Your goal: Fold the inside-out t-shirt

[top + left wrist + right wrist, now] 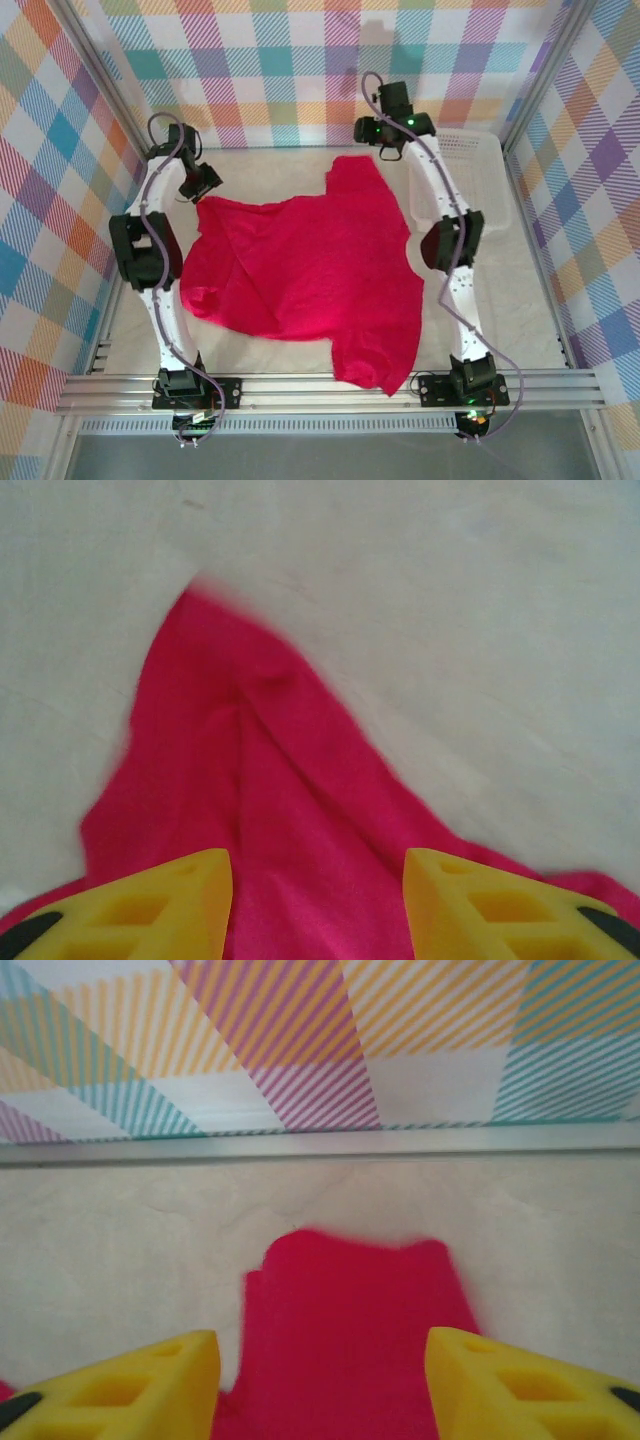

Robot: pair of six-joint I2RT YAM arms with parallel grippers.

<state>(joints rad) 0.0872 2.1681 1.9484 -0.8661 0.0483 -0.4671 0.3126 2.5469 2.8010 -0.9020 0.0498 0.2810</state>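
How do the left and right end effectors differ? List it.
Left end effector hangs over a pointed corner of the t-shirt; right end effector over a squared end. Left sits nearer the arm bases; right sits farther out, beside the basket. Both stand open above red fabric.

The pale table [270, 165] bears the spread red t-shirt [300, 270] and a white basket [485, 160].
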